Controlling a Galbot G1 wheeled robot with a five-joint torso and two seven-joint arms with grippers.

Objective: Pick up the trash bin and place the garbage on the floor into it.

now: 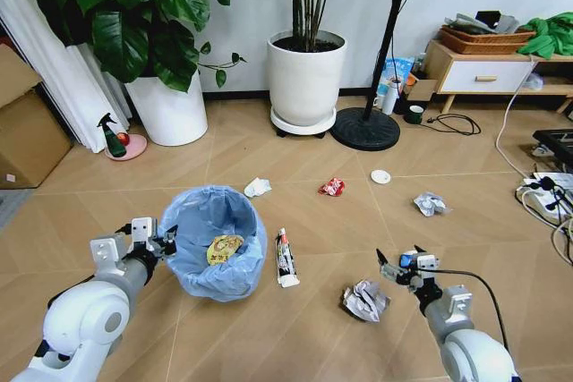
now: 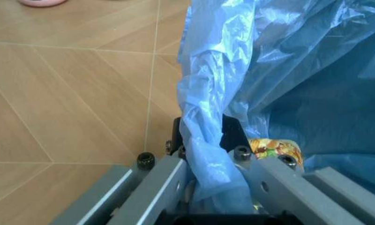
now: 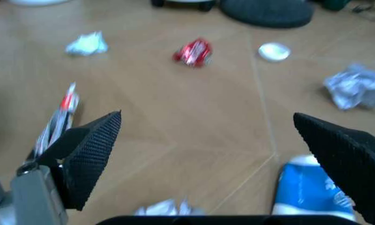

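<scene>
From the head camera, the left gripper (image 1: 166, 241) is clamped on the rim of the small round trash bin lined with crinkly light blue plastic (image 1: 218, 241), which hangs above the tan herringbone wood-look floor (image 1: 295, 337) just to that claw's right, with a yellow-white wrapper (image 1: 225, 249) lying inside it. A white tube with red and black print (image 1: 286, 258) lies just beyond the bin on the side away from the left claw. The right gripper (image 1: 400, 267) hovers low with its fingers spread wide; a crumpled grey-white paper ball (image 1: 364, 301) sits just to its left and slightly nearer the robot. Farther ahead of the right claw lie a red snack wrapper (image 1: 331, 187), a small white disc (image 1: 380, 176), another crumpled paper ball (image 1: 431, 204) and a small white paper scrap (image 1: 257, 187). The left wrist camera shows the left claw's metal fingers (image 2: 168, 185) pinching a bunched fold of the blue bag (image 2: 206, 154), with the colourful wrapper (image 2: 276, 147) just past them inside the liner. The right wrist camera shows the two black ribbed pads (image 3: 90, 159) set far apart over bare floor, a blue-white packet (image 3: 309, 190) just beside one pad, the tube (image 3: 59, 122) near the other, and the red wrapper (image 3: 194, 51), the disc (image 3: 273, 51) and a paper ball (image 3: 353, 86) well ahead
</scene>
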